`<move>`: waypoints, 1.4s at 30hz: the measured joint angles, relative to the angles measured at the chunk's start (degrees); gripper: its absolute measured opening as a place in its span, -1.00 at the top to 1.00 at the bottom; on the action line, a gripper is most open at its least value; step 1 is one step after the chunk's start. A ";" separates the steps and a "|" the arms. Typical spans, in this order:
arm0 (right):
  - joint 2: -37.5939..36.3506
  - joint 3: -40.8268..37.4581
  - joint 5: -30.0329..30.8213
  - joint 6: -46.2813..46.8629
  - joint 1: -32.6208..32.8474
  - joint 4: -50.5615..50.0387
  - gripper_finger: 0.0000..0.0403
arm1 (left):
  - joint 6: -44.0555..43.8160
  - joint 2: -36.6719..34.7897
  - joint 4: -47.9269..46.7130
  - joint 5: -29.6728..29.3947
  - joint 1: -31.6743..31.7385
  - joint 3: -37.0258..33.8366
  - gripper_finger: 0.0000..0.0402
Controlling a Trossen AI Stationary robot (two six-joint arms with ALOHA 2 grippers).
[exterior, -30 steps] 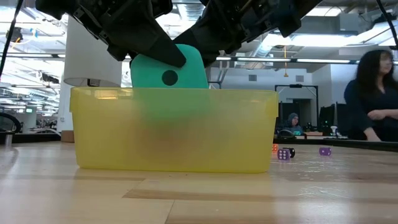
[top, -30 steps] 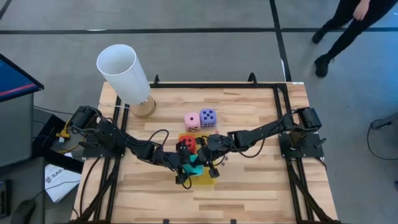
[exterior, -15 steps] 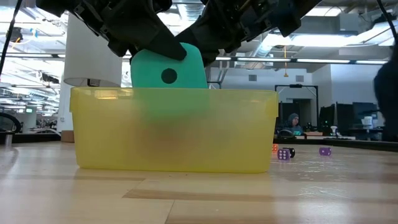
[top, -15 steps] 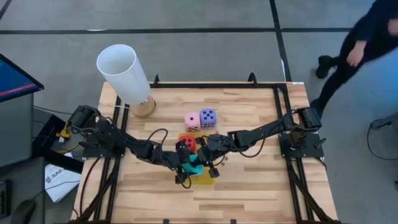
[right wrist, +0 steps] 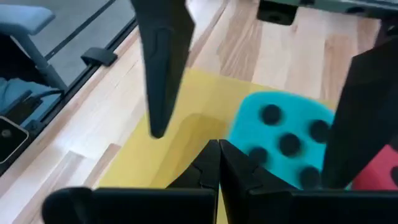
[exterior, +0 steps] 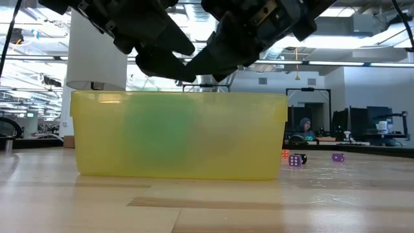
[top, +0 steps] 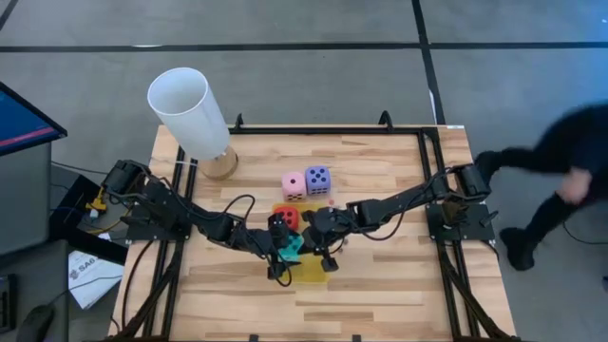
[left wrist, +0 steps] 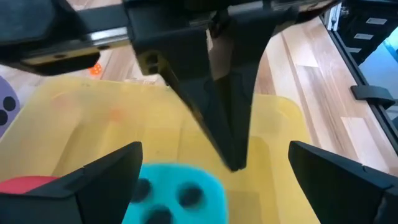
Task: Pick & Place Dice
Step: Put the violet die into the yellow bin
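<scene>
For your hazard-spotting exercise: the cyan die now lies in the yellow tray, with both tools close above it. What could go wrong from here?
1. The open left tool straddles the cyan die; rising crookedly, it might drag the die out.
2. The shut right tool hangs just over the yellow tray, close to the left tool; they might collide.
3. The red die sits alongside and could get knocked.

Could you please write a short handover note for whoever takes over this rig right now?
Left gripper: open, over the yellow tray.
Right gripper: shut, empty, also over the tray.
Done: cyan die and red die lie in the tray.
Left: pink die and purple die sit on the table behind the tray; tiny dice lie scattered to the right of the tray.
</scene>
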 joint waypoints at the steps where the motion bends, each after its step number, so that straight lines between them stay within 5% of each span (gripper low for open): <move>1: 0.02 0.00 0.20 -0.02 0.00 0.46 1.00 | 0.00 0.00 0.06 0.01 0.00 0.00 -0.95; 12: -0.97 0.09 0.34 -0.99 -0.42 -0.41 1.00 | 5.57 -1.06 -0.59 0.00 0.19 -0.11 -0.95; 29: -7.23 -1.16 6.06 -8.35 -3.13 -10.76 1.00 | 8.02 -15.83 -7.06 -2.12 0.81 -0.11 -0.95; 42: -7.19 -4.69 5.83 -12.24 -9.43 -10.15 1.00 | 7.69 -15.65 -10.22 -5.31 5.58 -0.15 -0.95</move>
